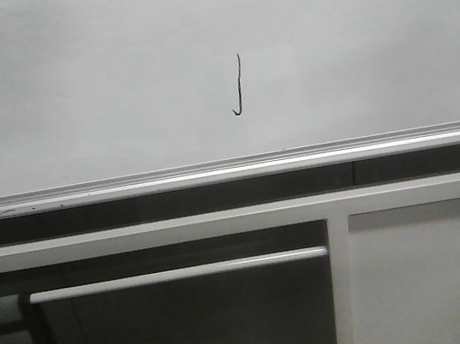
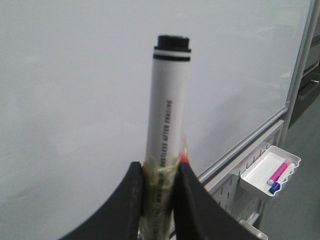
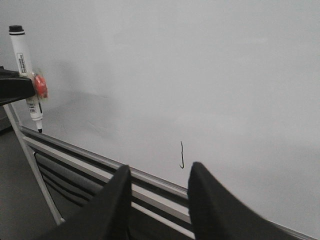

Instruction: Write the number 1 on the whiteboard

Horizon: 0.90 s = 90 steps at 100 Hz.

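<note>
Pale grey and glossy, the whiteboard (image 1: 349, 42) fills the upper half of the front view, with a silver rail (image 1: 230, 170) along its lower edge and a white perforated panel (image 1: 441, 279) in the lower right of the frame. The number 1 (image 1: 238, 86) is seen just right of centre as a thin black, nearly vertical stroke with a small leftward hook at its foot; it also shows in the lower middle of the right wrist view (image 3: 182, 154). In the left wrist view, a white-barrelled marker (image 2: 167, 120) is held by the left gripper (image 2: 160, 192), the jaws closed on the lower barrel where a yellowish wrap is seen; the black end stands up in the upper centre of the frame. The right gripper (image 3: 159, 200) is seen empty, its fingers moderately parted. A small white tray (image 2: 267, 172) with a pink and a blue marker sits in the lower right of the left wrist frame. The marker is judged light, stiff and smooth-sided, so a firm mid-barrel grip is best to stop it sliding or twisting under writing pressure. The board is judged rigid and slick, and the ink is probably easily smeared if touched.
</note>
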Motion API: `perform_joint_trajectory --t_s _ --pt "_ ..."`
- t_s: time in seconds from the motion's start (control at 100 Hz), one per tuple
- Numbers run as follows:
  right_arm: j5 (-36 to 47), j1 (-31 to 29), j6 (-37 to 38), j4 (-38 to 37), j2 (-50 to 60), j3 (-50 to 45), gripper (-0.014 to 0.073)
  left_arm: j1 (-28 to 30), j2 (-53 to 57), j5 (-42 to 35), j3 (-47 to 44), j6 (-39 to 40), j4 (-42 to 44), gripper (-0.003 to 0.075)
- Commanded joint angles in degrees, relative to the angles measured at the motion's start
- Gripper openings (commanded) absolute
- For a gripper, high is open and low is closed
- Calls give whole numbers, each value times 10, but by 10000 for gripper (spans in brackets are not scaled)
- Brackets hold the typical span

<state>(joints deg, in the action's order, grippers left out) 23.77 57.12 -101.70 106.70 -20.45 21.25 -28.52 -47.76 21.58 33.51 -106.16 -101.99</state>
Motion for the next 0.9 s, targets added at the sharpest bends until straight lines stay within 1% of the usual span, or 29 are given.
perform_joint_trajectory --t_s 0.0,0.49,0.76,0.83,0.86,0.89 --pt "-15 -1 -3 -14 -2 15 237 0 6 13 16 -2 -45 -20" --pt "-15 -1 -3 -14 -2 15 237 0 6 34 19 -2 -45 -20" --pt "-15 -1 -3 -14 -2 15 237 0 6 58 19 -2 -44 -20" --pt "-15 -1 -3 -14 -2 15 237 0 6 59 19 12 -18 -20" --pt "-15 -1 -3 -14 -2 15 237 0 6 59 22 27 3 -20" --pt "-15 -1 -3 -14 -2 15 237 0 6 58 25 61 33 -20"
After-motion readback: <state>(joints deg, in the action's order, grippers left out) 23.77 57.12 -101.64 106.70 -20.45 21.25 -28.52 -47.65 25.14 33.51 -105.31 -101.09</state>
